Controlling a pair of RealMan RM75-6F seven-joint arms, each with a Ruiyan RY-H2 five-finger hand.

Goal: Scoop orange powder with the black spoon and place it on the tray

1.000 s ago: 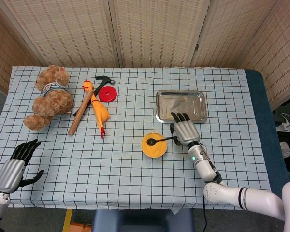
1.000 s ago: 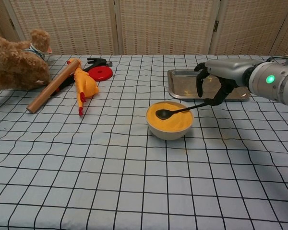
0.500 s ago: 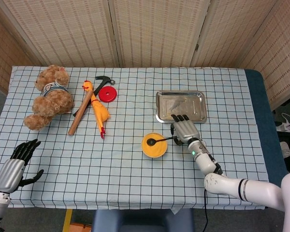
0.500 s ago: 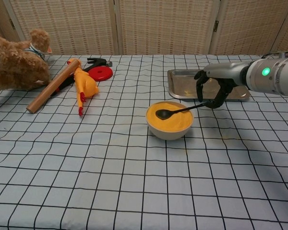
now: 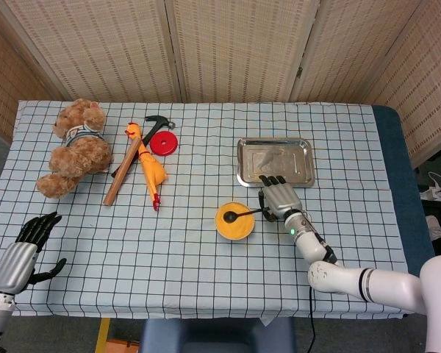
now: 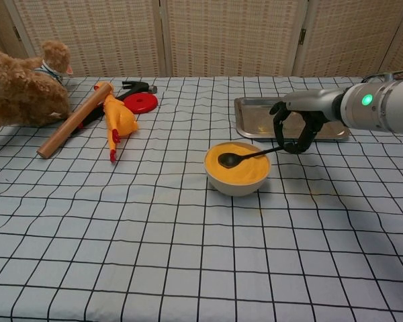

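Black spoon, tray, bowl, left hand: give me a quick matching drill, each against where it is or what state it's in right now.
Things:
1. black spoon
2. tray
3. bowl
4. left hand

States:
A. holds orange powder
B. open, at the table's near edge, holding nothing
C. metal, no powder visible on it
D. scoop end resting in the powder, handle held by the right hand

Pairs: 1-D, 2-C, 3-A, 4-B

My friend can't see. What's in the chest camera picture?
The robot's right hand holds a black spoon resting in a bowl of orange powder. A metal tray sits behind, toys far left.
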